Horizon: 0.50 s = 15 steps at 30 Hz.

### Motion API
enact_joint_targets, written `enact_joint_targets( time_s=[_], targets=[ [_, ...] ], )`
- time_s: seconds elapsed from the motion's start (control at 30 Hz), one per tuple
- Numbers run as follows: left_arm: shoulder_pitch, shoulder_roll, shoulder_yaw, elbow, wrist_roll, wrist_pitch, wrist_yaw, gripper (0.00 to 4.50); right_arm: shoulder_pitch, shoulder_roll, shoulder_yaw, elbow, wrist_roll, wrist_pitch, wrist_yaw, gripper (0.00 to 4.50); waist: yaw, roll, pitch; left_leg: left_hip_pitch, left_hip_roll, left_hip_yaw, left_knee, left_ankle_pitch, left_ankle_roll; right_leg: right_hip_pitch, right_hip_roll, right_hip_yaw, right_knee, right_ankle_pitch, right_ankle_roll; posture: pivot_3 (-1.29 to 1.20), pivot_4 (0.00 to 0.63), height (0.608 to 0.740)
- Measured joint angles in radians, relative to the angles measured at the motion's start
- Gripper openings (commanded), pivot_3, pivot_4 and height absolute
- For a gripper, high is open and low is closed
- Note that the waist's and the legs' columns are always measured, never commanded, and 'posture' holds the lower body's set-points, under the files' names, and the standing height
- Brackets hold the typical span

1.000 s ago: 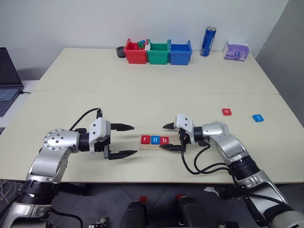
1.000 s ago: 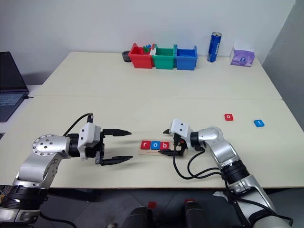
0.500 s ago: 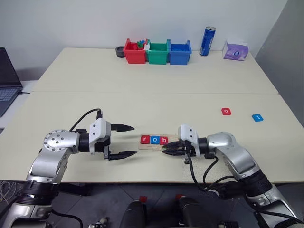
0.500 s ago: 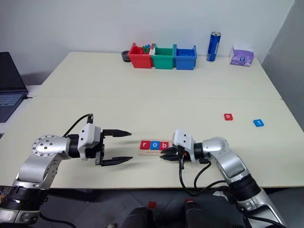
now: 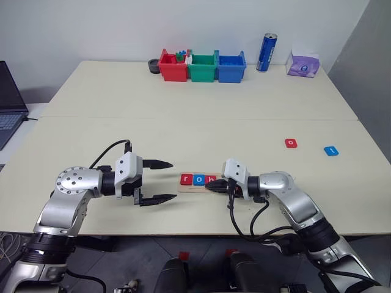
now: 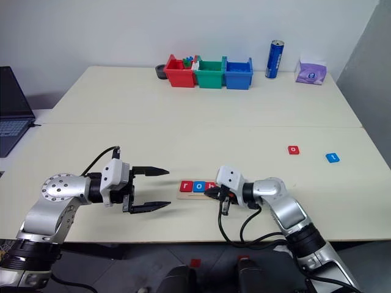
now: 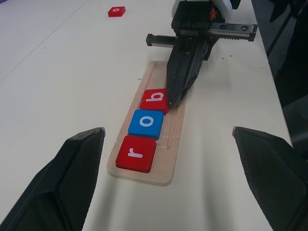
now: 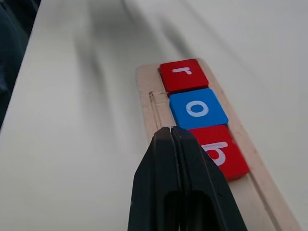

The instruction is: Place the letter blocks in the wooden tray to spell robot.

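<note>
1. The wooden tray (image 7: 147, 144) lies on the table (image 5: 201, 116) near its front edge, between the two arms.
2. Three letter blocks sit in a row in the tray: a red "r" block (image 7: 136, 153) at the robot's left end, a blue "o" block (image 7: 147, 123) touching it, and a red "b" block (image 7: 155, 100) next along.
3. The rest of the tray, toward the robot's right, is bare wood.
4. The right gripper (image 7: 174, 98) has its two black fingers pressed together, nothing between them. It is low over the tray, with the tips at the near edge of the "b" block; I cannot tell whether they touch it.
5. The left gripper (image 5: 160, 181) hovers just to the left of the tray, fingers spread wide, holding nothing.
6. Two blocks are well apart from the tray on the right side of the table: a red "o" block (image 5: 291, 143) and, further right, a blue block (image 5: 330, 151) whose letter is too small to read.
7. At the far edge stand a red bin (image 5: 173, 67), a green bin (image 5: 203, 67), a blue bin (image 5: 232, 66), a blue can (image 5: 266, 53) and a purple tissue pack (image 5: 303, 64).
8. A laptop (image 5: 11, 104) sits at the far left.
</note>
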Motion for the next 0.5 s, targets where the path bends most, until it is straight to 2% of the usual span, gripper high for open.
enact_joint_targets(
  time_s=[0.37, 0.5],
  targets=[
    [0.006, 0.000, 0.000, -0.001, 0.000, 0.001, 0.002, 4.50, -0.028, 0.012, 0.001, 0.046, -0.018, -0.032, -0.010, 0.05, 0.000, 0.000, 0.000, -0.004, 0.000, 0.000, 0.000, 0.000, 0.000, -0.003, 0.000, 0.000, 0.001, 0.000, 0.000, 0.00, 0.150, 0.740],
    [0.006, 0.000, 0.000, -0.003, 0.000, 0.001, 0.003, 4.50, -0.027, -0.005, -0.004, -0.007, 0.028, 0.013, 0.027, 0.05, 0.000, 0.000, 0.000, -0.004, 0.000, 0.000, 0.001, 0.000, 0.000, -0.004, 0.000, 0.000, 0.000, 0.000, 0.000, 0.00, 0.150, 0.740]
  ],
)
